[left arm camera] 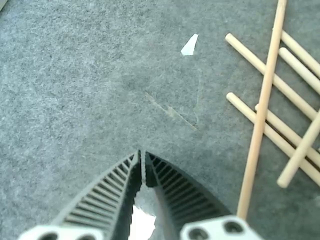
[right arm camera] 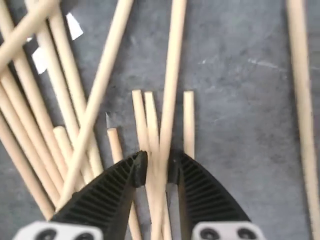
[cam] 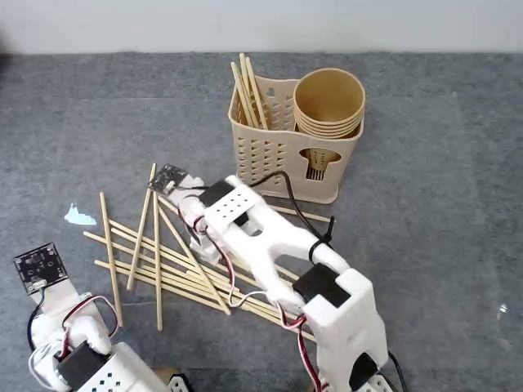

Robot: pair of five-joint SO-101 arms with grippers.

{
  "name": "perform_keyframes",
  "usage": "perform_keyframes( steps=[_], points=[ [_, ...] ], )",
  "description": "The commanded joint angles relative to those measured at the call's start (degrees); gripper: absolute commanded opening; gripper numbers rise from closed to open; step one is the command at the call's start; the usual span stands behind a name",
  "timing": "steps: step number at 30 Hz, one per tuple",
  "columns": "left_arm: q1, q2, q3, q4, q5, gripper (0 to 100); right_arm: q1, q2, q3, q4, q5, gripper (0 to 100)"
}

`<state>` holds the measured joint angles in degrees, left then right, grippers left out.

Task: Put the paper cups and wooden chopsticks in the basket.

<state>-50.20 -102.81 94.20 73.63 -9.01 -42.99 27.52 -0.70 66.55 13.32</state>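
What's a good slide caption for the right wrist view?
Right gripper pinching chopsticks from the scatter on the grey mat.

- A grey, felt-like surface [cam: 441, 245] with a short fuzzy nap carries everything. The left wrist view shows a faint straight scuff line [left arm camera: 170, 110] in the nap.
- A beige perforated plastic basket [cam: 278, 155] stands upright on it, toward the far side, near the middle.
- A loose heap of pale round wooden chopsticks [cam: 163, 269] lies flat on the near left part. Most run side by side at a slant, and a few cross over them at steeper angles.
- A single wooden stick [cam: 306, 214] lies apart from the heap, just beside the basket's near base.
- A small pale paper scrap [cam: 79, 216] lies left of the heap, near the stick ends but not touching them.
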Motion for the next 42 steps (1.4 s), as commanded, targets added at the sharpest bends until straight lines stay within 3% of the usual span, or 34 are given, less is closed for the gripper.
perform_keyframes(
  steps=[1,12,26,31,42],
  points=[
    [0.44,0.18,-0.40,-0.97,-0.44,2,2.68,0.22,-2.02,-0.04,1.14,9.5],
    [0.44,0.18,-0.40,-0.97,-0.44,2,-2.07,0.22,-1.93,3.21,0.79,9.9],
    [0.44,0.18,-0.40,-0.97,-0.44,2,-2.24,2.68,-2.02,2.77,-0.62,9.3],
    [0.44,0.18,-0.40,-0.97,-0.44,2,-1.98,5.05,-4.22,3.38,-0.62,0.7],
    [0.44,0.18,-0.40,-0.97,-0.44,2,-1.89,-6.02,-14.51,17.27,0.18,0.8]
  ],
)
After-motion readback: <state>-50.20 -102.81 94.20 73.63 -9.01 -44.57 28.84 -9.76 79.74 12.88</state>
